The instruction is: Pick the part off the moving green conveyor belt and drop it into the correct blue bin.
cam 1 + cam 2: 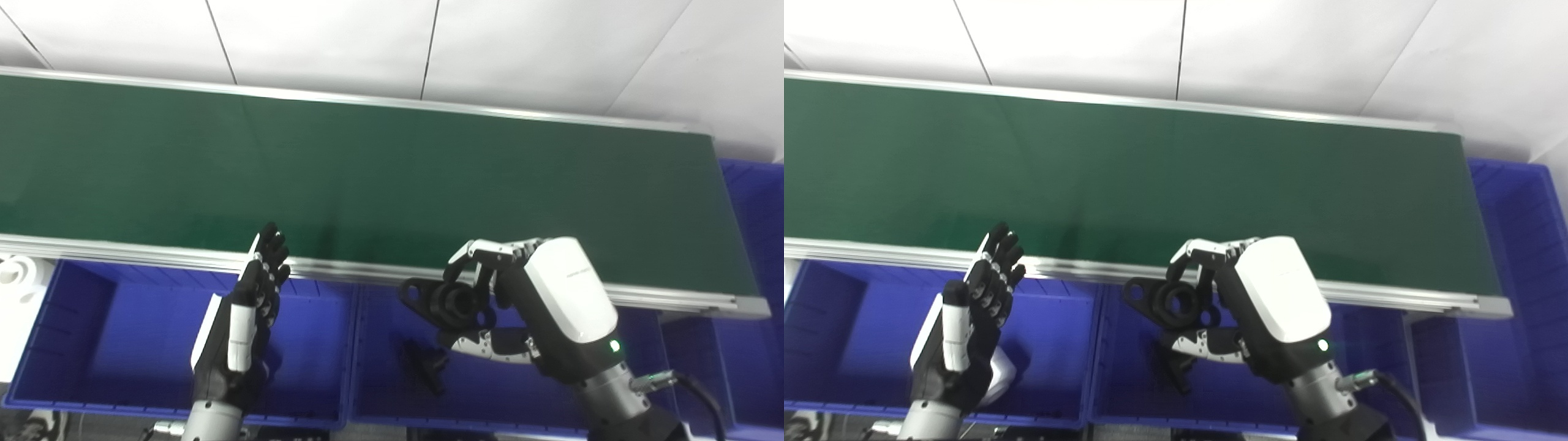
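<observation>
Your right robot hand (539,306) grips the black ringed plastic part (450,303) above the middle blue plastic bin (380,404); spread its fingers only once centred.

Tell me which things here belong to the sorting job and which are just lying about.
Job: black part in right hand; green conveyor belt; middle blue bin below it.
Lying about: left blue bin; white object at far left; idle left hand.
</observation>
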Robot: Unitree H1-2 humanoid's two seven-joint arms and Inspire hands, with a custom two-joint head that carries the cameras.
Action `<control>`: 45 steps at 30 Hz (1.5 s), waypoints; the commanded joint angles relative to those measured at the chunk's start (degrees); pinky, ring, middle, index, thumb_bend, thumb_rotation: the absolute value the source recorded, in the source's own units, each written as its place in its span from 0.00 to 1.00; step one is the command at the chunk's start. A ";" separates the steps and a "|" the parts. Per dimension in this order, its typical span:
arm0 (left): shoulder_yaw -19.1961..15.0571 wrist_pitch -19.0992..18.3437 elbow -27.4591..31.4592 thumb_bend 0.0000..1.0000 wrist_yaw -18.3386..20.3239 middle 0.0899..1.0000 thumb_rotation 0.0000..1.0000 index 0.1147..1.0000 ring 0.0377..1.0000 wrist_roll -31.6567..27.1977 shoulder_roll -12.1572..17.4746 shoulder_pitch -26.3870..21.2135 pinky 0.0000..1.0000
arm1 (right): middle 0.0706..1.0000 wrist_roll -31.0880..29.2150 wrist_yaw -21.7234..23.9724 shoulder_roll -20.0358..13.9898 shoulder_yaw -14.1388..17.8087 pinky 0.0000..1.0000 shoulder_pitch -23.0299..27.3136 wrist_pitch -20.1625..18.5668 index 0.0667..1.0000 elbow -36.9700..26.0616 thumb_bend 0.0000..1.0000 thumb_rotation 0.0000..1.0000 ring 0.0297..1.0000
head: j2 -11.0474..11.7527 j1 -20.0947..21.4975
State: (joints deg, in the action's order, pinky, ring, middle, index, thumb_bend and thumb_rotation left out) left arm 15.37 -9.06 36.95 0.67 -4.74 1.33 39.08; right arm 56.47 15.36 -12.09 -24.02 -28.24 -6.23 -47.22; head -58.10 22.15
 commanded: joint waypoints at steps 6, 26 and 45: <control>-0.69 -1.19 3.33 0.73 0.53 1.00 1.00 1.00 1.00 -0.23 0.12 0.01 1.00 | 0.28 6.07 -8.97 4.32 -0.84 0.16 -5.37 3.53 0.45 10.52 0.51 0.13 0.20 | -1.01 -0.21; -1.11 -0.79 2.39 0.71 0.96 1.00 1.00 1.00 1.00 -0.34 0.10 -0.48 1.00 | 0.89 27.67 6.64 11.28 1.79 0.81 -5.57 -3.61 0.88 15.13 1.00 0.69 0.84 | 0.02 -1.92; -1.29 1.50 0.55 0.69 1.85 1.00 1.00 1.00 1.00 0.44 1.47 0.34 1.00 | 0.81 -39.02 -2.10 21.75 4.75 0.72 -19.89 -0.93 0.84 1.28 0.87 0.91 0.77 | 2.87 -5.89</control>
State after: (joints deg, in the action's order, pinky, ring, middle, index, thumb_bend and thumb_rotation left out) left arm 14.23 -11.09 36.11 1.14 -4.74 1.44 38.64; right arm 41.40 21.24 4.13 -18.97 -40.84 -10.92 -42.66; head -55.29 16.35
